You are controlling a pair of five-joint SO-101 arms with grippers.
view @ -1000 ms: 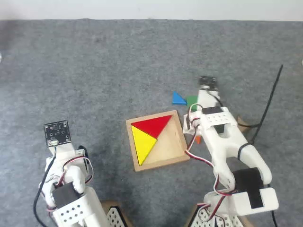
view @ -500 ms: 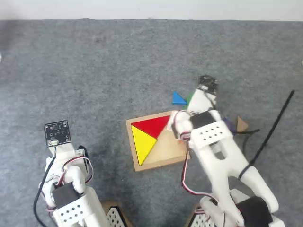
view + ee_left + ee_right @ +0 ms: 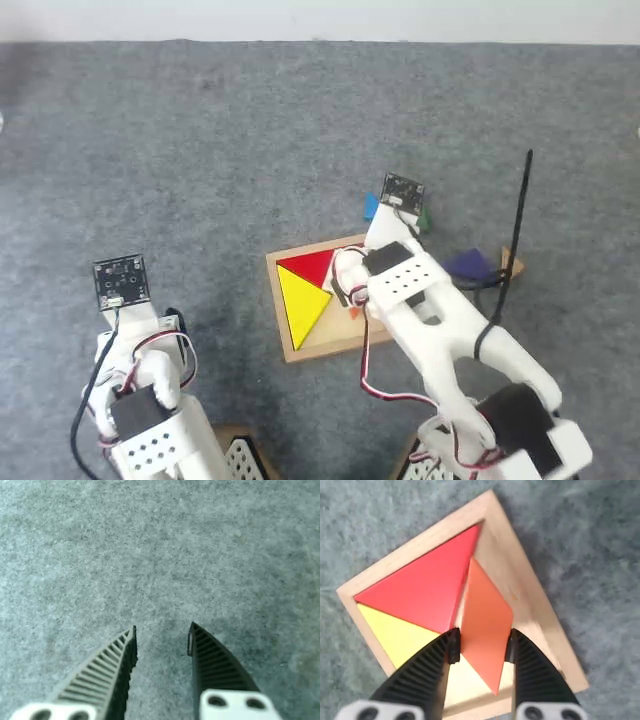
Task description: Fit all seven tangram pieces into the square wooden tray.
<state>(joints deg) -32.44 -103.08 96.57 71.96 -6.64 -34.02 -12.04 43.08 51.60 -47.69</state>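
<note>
The orange parallelogram [image 3: 485, 622] is pinched across its width by the right gripper [image 3: 483, 635], the jaws closed on its two long edges. It hangs over the open half of the wooden tray [image 3: 415, 552], one long edge running beside the red triangle [image 3: 425, 587], with the yellow triangle [image 3: 395, 630] seated below that. Whether the piece already touches the tray floor I cannot tell from this angle.

The risk, as I judge it, is in the seating. The edge nearest the red triangle looks to lie on or over that triangle's border, so a release here could leave the parallelogram propped on its neighbour instead of flat. Its far corner also points towards the rim, and a small twist on opening would ride it up onto the wood.

The right wrist view gives the grip and the seam between the pieces. The high view hides these under the arm, bar an orange sliver [image 3: 353, 313], but it shows the loose pieces on the carpet beyond the tray: blue [image 3: 371, 206], green [image 3: 425, 220], purple [image 3: 465, 264] and tan [image 3: 512, 263]. The left gripper [image 3: 162, 628] rests with jaws parted over bare carpet, well apart from the tray
</note>
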